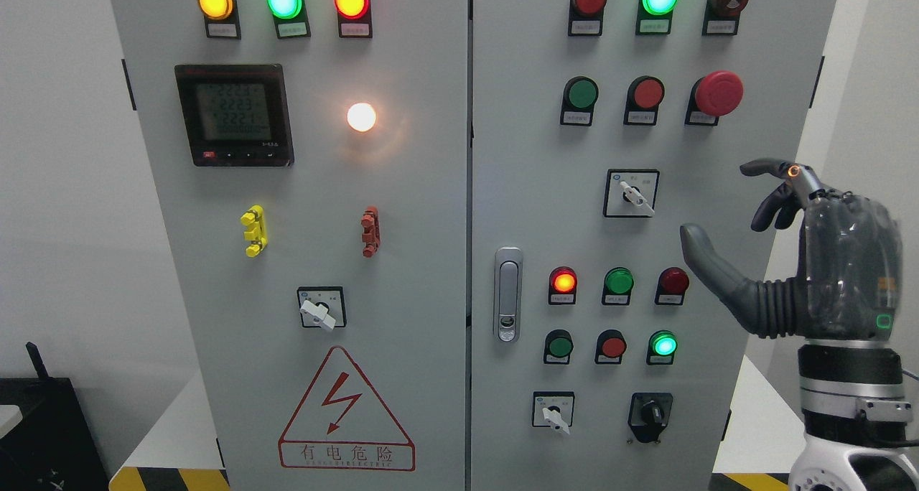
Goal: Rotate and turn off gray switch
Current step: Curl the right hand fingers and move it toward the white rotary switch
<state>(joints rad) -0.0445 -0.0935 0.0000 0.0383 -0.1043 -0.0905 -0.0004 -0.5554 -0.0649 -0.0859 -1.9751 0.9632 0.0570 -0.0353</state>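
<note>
We see our right hand (782,254) raised right of the cabinet (445,189), fingers loose and spread, grasping nothing; the gray switch (632,194), a pale lever on a square black-framed plate, sits left of the hand, apart from it; we judge we should pinch the slim lever between thumb (707,258) and fingertips, then twist squarely; the steel door looks smooth and matte.

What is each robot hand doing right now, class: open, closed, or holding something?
Left hand: not in view.
Right hand: open, fingers relaxed, holding nothing, raised beside the cabinet.
</note>
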